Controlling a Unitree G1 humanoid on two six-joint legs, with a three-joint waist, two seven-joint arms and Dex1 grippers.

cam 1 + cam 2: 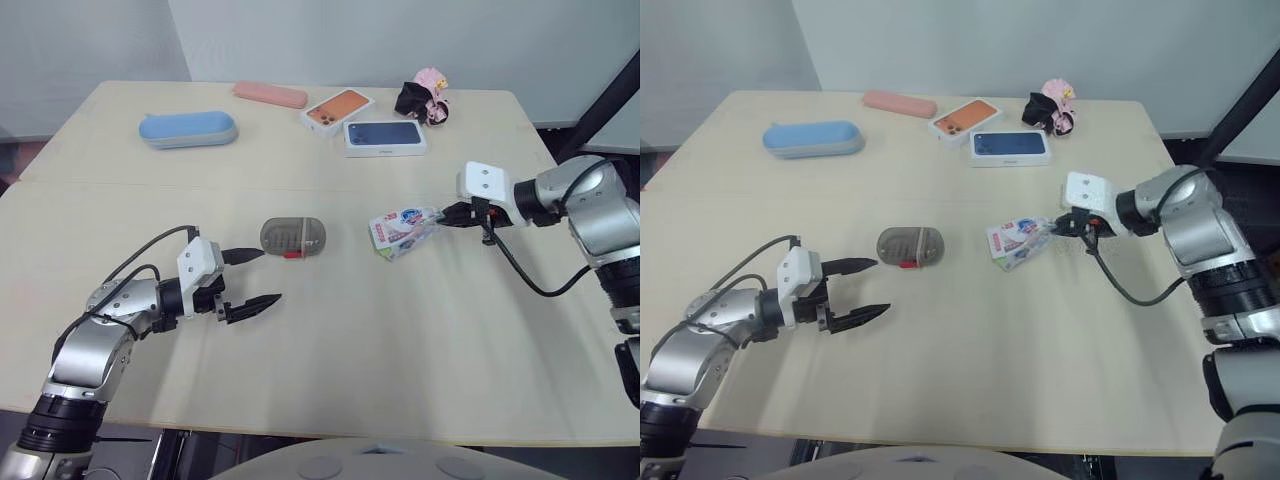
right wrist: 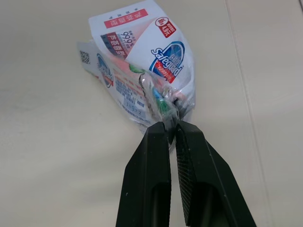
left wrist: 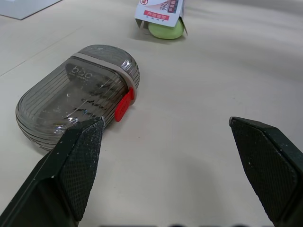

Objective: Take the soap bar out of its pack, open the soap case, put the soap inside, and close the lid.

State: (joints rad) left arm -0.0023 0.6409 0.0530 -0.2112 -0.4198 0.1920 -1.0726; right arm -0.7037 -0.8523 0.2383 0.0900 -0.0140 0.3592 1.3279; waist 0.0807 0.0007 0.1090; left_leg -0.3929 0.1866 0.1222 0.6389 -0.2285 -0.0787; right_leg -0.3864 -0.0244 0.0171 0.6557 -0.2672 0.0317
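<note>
Nearest the head camera, the left gripper hovers low over the pale wooden table with its black fingers spread wide and nothing between them. It points at the smoky translucent oval soap case just ahead of its tips. The case lies shut, with its red clasp on the side.

Further right, the white printed plastic soap pack is held by the right gripper. The right gripper has its fingers pinched narrowly on the pack's crimped end. The pale green soap bar peeks from the open end that faces the case.

So the first step, unpacking, appears to be in hand. The next move probably calls for tipping the pack so the bar slides free, or for the left gripper to draw it out. The case has yet to be opened.

The pack reads "Safeguard" in a blue emblem, with "99.9" beside a red band; the finer print is unreadable. The writing moulded on the case lid is too unclear to read.
</note>
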